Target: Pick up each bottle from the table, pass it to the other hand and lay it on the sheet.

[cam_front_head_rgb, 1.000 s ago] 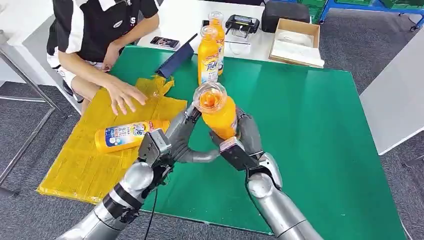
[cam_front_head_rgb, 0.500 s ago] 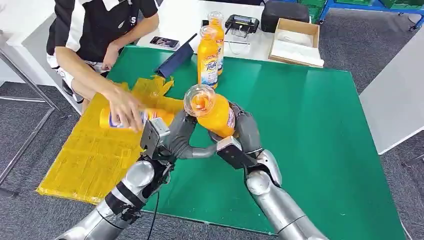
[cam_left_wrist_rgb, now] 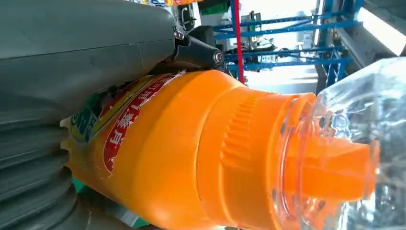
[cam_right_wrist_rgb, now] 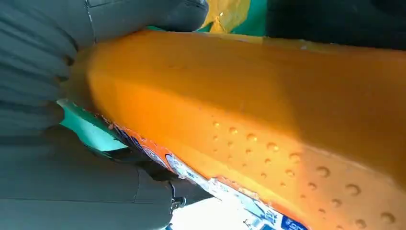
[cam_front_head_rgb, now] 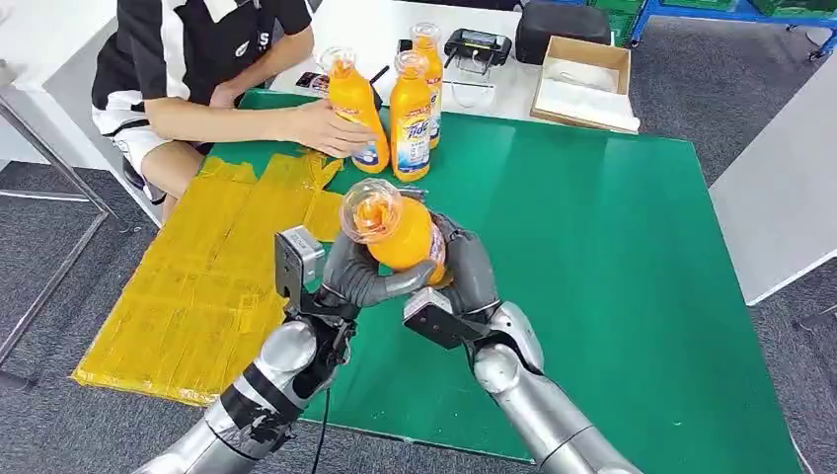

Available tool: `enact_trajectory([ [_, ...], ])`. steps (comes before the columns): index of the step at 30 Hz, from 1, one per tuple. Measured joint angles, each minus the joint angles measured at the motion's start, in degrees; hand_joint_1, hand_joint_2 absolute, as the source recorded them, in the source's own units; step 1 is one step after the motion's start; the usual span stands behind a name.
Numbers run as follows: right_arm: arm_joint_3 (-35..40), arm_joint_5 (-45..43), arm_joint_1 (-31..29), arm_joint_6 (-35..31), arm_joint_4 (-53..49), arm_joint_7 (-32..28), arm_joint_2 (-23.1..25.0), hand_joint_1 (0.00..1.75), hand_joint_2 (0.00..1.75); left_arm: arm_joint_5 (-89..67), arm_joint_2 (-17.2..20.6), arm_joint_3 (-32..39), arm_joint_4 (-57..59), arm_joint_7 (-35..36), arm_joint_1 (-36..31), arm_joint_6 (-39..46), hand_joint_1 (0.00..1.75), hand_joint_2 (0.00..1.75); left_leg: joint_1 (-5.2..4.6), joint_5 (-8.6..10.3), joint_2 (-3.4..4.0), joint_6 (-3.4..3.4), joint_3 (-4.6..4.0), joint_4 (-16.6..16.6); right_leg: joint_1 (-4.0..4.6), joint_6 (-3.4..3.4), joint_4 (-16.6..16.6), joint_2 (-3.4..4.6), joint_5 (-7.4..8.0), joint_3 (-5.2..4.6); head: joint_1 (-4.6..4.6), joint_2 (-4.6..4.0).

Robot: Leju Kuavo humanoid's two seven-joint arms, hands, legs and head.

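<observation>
An orange bottle (cam_front_head_rgb: 403,240) with a clear cap is held tilted above the green mat (cam_front_head_rgb: 592,257), cap toward me. My left hand (cam_front_head_rgb: 357,276) wraps it from the left and my right hand (cam_front_head_rgb: 466,275) grips it from the right. The left wrist view has the bottle (cam_left_wrist_rgb: 191,153) lying against my left hand (cam_left_wrist_rgb: 72,57). In the right wrist view my right hand (cam_right_wrist_rgb: 48,72) holds the bottle's body (cam_right_wrist_rgb: 263,105). The yellow sheet (cam_front_head_rgb: 207,286) lies bare to the left. Two more orange bottles (cam_front_head_rgb: 412,114) stand at the mat's far edge.
A person sits at the far left; their hand (cam_front_head_rgb: 321,126) holds a third upright bottle (cam_front_head_rgb: 355,104) beside the other two. A cardboard box (cam_front_head_rgb: 584,79), a black device (cam_front_head_rgb: 479,47) and a phone (cam_front_head_rgb: 324,84) sit on the white table behind. Another white table (cam_front_head_rgb: 780,197) stands at the right.
Both my hands carried the bottle left and nearer to me. The person lifted the bottle lying on the sheet and stood it by the other two.
</observation>
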Motion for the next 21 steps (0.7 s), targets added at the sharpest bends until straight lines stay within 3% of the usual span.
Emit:
enact_trajectory([
  [9,1.1,-0.3,-0.7,0.0,1.2,0.0,0.2,1.73,1.75,0.2,0.0,0.3,0.0,-1.3,0.3,0.9,1.75,1.75,0.00,0.00,-0.01,0.00,-0.01,0.0,0.00,0.00,0.0,0.00,0.00,0.00,0.00,0.00],
  [10,1.1,-0.5,-0.7,0.1,1.3,0.0,0.2,1.17,1.75,0.2,0.0,0.3,0.0,-1.4,0.4,0.9,1.75,1.75,0.00,0.00,-0.01,0.00,-0.01,0.0,0.00,0.00,0.0,0.00,0.00,0.00,0.02,0.00],
  [11,1.1,-1.2,-0.7,0.2,1.4,0.0,0.3,0.00,1.75,0.2,0.0,0.3,0.0,-1.6,0.4,1.0,1.75,1.75,0.00,0.00,0.00,0.00,-0.01,0.0,0.00,0.00,0.0,0.00,0.00,0.00,0.00,0.00],
  [15,1.0,-5.2,-0.6,2.2,1.6,-0.2,0.4,0.00,1.75,-1.0,0.0,0.2,-0.2,-3.1,0.4,2.3,1.75,1.75,0.00,0.00,0.00,0.00,-0.01,0.0,0.00,0.00,0.0,0.00,0.00,-0.01,0.00,0.00],
  [16,0.8,-6.9,-0.5,2.9,1.6,-0.2,0.4,0.00,0.00,-2.1,0.0,0.2,-0.5,-4.1,0.4,3.6,1.75,1.75,0.00,0.00,0.00,0.00,-0.01,0.0,0.00,0.00,0.0,0.00,0.00,-0.01,0.02,0.00],
  [18,-0.8,-12.3,0.6,4.4,1.0,0.5,0.2,0.00,0.00,-8.1,0.5,0.9,-2.1,-6.2,0.2,9.4,1.75,1.75,0.00,0.00,-0.02,0.00,-0.01,0.0,0.00,0.00,0.0,-0.01,0.00,0.00,0.00,0.00],
  [21,-4.7,-18.7,3.8,5.9,-3.5,1.9,-1.3,0.00,0.00,-17.9,2.9,3.6,-3.1,-4.0,-1.2,15.5,1.75,1.75,0.00,0.00,-0.06,0.00,-0.03,0.0,0.01,0.00,0.0,-0.03,0.00,0.01,0.00,0.00],
])
